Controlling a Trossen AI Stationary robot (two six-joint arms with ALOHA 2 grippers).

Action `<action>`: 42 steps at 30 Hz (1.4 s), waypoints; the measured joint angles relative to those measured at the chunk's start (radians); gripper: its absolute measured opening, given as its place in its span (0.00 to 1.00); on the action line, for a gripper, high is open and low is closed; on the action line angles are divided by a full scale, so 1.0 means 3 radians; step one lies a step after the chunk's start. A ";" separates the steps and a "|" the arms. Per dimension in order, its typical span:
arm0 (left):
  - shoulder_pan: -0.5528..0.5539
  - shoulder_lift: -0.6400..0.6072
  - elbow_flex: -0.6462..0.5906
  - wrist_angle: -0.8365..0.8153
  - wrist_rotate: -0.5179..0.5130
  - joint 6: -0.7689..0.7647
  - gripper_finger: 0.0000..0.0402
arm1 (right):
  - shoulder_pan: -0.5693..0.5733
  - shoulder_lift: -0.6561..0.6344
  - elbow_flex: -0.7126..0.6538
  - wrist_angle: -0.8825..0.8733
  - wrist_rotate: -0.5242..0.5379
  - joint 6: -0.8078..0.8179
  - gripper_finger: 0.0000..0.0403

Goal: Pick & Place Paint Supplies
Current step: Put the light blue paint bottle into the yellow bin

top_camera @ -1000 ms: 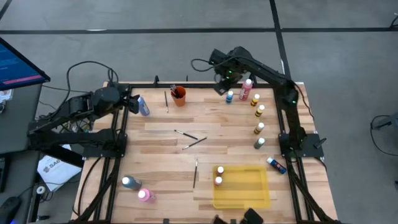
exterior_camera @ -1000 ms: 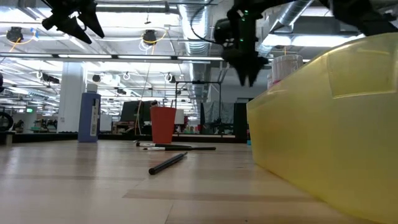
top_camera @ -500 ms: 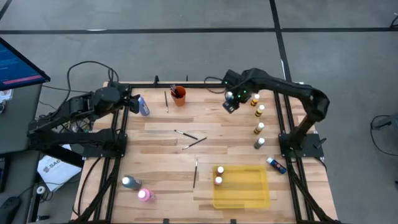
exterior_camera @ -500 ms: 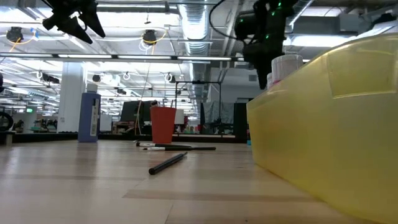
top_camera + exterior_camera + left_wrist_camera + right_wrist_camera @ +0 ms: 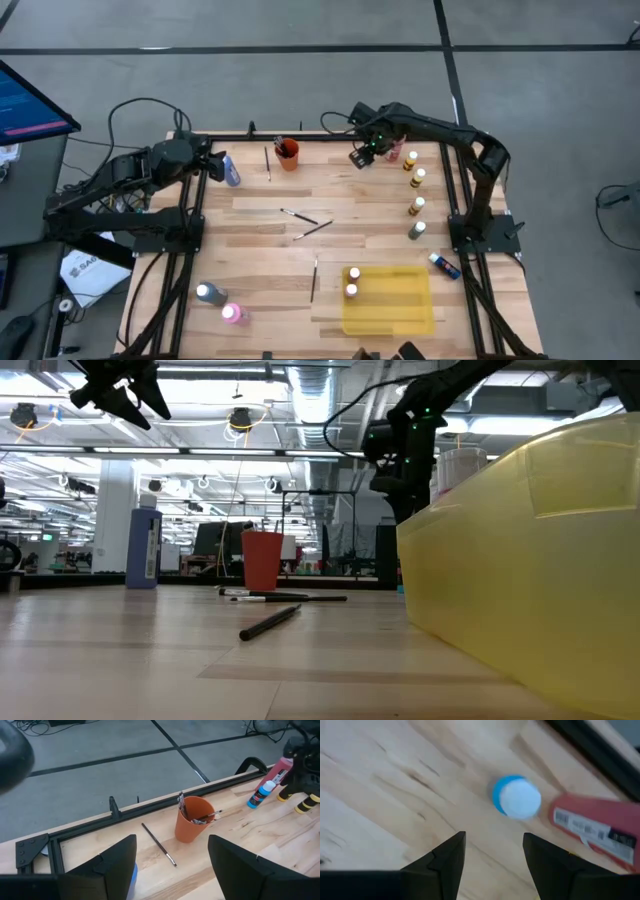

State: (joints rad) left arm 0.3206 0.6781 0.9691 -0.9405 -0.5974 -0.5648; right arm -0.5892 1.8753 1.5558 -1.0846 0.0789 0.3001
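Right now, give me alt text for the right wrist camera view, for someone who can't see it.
Seen from above, a blue paint bottle with a white cap stands on the wooden table, just beyond the right gripper, whose open dark fingers frame bare wood. A red bottle stands right beside the blue one.

A pale wooden table (image 5: 250,210) with a black rail frame carries everything. By the far edge stands an orange cup (image 5: 288,154) holding brushes, one paintbrush (image 5: 267,162) lying beside it. A blue bottle (image 5: 230,170) stands at the far left edge. Two crossed paintbrushes (image 5: 305,224) lie mid-table, another paintbrush (image 5: 313,278) nearer the front. Along the right side runs a row of white-capped bottles (image 5: 416,205). A yellow tray (image 5: 400,305) sits at the front right; a teal bottle (image 5: 208,294) and a pink bottle (image 5: 232,314) stand at the front left.
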 joint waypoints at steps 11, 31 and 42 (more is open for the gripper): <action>0.0003 0.0000 0.0001 0.0001 0.0000 0.0003 0.59 | -0.0119 0.0208 -0.0004 0.0218 -0.0001 -0.0100 0.48; 0.0003 0.0000 0.0001 -0.0001 -0.0002 0.0033 0.59 | -0.0116 0.0203 -0.0003 0.0420 0.0211 -0.0148 0.40; 0.0002 0.0000 0.0001 -0.0004 -0.0002 0.0034 0.59 | -0.0116 0.0200 0.0000 0.0430 0.0217 -0.0160 0.27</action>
State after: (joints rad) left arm 0.3211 0.6780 0.9695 -0.9417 -0.5980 -0.5545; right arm -0.6239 1.9354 1.5558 -0.9556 0.1440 0.2520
